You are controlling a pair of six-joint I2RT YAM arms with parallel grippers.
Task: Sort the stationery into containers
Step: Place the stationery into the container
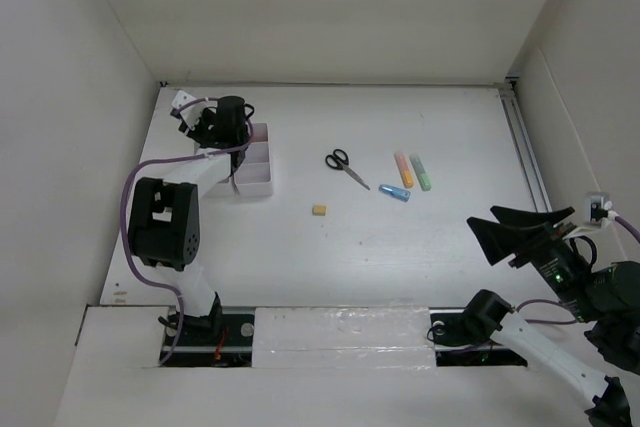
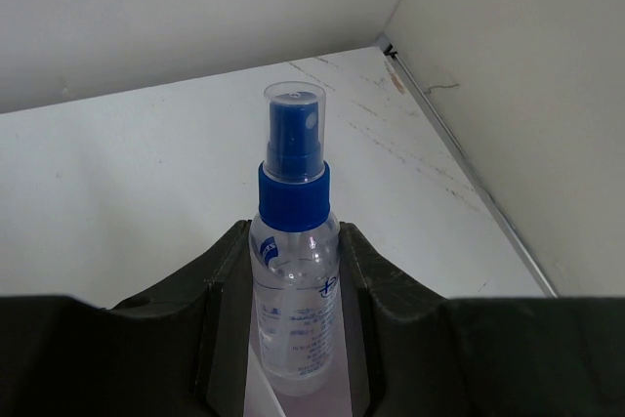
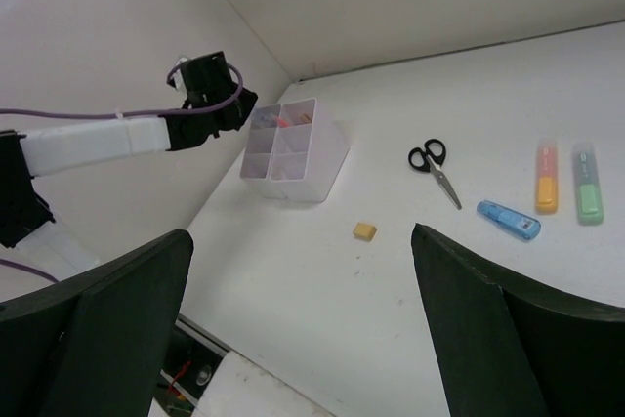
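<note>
**Placing bottle into organizer**

Pinches clear blue-capped bottle (image 2: 294, 271) upright in left hand (image 2: 293, 241), in white organizer (image 1: 256, 162) at bench's (image 1: 400, 267) far-left corner. Holds right hand (image 3: 303, 319) spread, empty. Probably mid-placement: next calls for releasing. Shows bottle only from left wrist; shows scissors (image 1: 346, 167), markers (image 1: 403, 169), eraser (image 1: 319, 210) (all loose mid-bench) only elsewhere.

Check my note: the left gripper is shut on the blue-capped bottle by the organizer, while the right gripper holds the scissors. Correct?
Not quite. The right gripper is open and holds nothing. The scissors lie on the table beyond it, as the right wrist view shows. The rest stands: the left gripper is shut on the blue-capped bottle by the organizer.
</note>
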